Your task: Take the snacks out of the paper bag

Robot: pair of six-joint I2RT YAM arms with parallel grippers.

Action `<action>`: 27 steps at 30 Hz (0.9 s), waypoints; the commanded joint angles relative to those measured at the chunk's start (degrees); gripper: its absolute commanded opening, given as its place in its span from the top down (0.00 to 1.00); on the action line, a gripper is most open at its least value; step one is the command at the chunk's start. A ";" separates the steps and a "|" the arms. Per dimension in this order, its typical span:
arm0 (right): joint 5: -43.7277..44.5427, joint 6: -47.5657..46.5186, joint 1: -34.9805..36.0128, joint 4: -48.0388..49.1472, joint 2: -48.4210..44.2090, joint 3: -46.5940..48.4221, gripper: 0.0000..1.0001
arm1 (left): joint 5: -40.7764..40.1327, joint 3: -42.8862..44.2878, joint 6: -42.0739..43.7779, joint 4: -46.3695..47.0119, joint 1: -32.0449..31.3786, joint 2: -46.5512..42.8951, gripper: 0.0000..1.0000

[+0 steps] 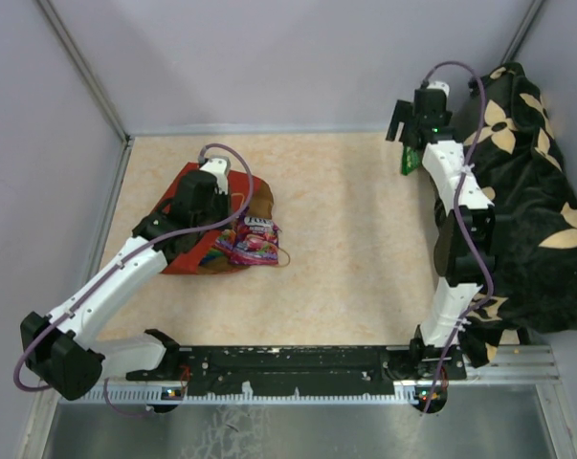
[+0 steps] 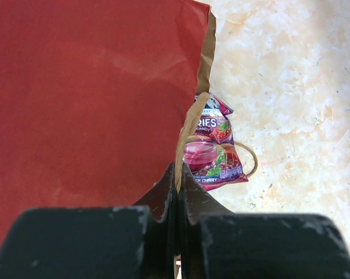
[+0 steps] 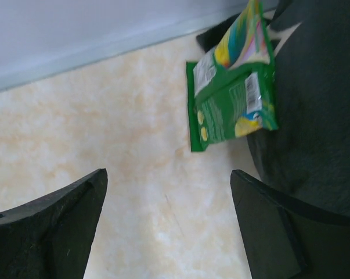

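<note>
One packet before each gripper
Candy packet (image 2: 212,148) just ahead of left gripper (image 2: 178,174), at paper bag (image 2: 87,99) mouth; snack packet (image 3: 233,99) ahead-right of right gripper (image 3: 168,174), against the cloth (image 3: 320,116).

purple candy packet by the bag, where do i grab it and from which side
Pinch the purple candy packet by its free edge away from the paper bag, coming from the open table side. It lies flat with its other edge behind the bag's brown rim, which the left gripper clamps.
</note>
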 commanded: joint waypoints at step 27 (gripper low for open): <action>5.06 17.27 -9.31 16.30 11.53 1.21 0.28 | -0.24 -0.46 1.52 -2.27 0.10 -1.70 1.00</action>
